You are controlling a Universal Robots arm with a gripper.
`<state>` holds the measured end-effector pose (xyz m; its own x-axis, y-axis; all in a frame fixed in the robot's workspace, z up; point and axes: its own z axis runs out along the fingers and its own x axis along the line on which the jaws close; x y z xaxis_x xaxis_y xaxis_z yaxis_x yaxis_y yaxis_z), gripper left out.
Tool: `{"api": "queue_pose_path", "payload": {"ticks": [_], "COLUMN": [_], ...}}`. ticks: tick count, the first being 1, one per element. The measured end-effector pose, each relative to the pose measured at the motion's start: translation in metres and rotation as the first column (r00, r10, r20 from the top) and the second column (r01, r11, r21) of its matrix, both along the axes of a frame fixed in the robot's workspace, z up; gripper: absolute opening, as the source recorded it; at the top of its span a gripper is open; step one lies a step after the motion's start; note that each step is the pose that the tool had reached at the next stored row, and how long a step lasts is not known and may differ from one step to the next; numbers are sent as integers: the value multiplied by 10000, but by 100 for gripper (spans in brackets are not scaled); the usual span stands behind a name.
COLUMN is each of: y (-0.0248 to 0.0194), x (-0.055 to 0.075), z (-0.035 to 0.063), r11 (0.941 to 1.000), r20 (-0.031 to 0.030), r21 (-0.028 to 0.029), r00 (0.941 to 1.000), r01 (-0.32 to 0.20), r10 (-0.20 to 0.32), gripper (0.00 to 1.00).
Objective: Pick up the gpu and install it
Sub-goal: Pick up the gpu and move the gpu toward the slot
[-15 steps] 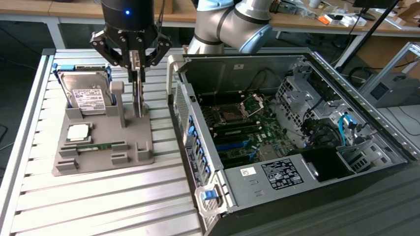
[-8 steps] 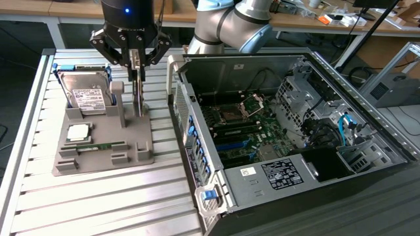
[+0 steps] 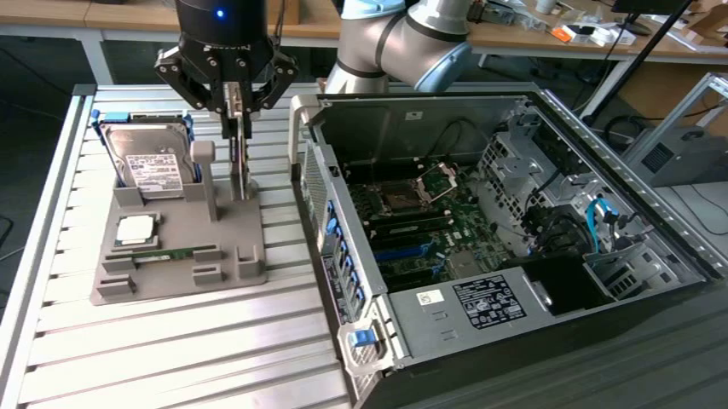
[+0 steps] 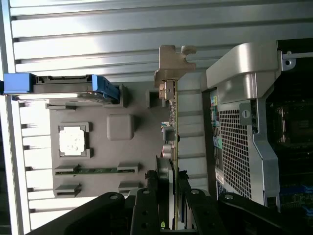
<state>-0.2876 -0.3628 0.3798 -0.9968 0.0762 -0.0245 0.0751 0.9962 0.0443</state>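
Between the fingers of your pincer stands the gpu, upright and edge-on, its lower edge down on the grey holder tray. The pincer appears clamped on the card's upper edge, one finger against each face.

Handling, as judged: the card is thin, stiff and light, but fragile. The faces carry small components, and the metal bracket at the end away from the pincer adds weight to that end, so the card may tip in the grip. Hold it by the bare board edge and lift straight, without twisting.

Surroundings:
- A grey post of the tray stands just beside the card, on the side away from the computer case.
- Beyond that post, the hard drive leans in its blue carrier.
- Below and ahead of the pincer on the tray lie the processor and the RAM stick.
- The case lies open on the slatted counter, near the tray. Its raised side wall stands between the card and the motherboard.
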Motion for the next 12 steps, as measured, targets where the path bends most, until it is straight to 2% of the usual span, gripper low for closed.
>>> {"api": "queue_pose_path", "payload": {"ticks": [12], "y": [0], "x": [0], "z": [37], "r11": [10000], "r20": [0], "r21": [0], "r00": [10000], "r01": [0], "r10": [0], "gripper": [27]}}
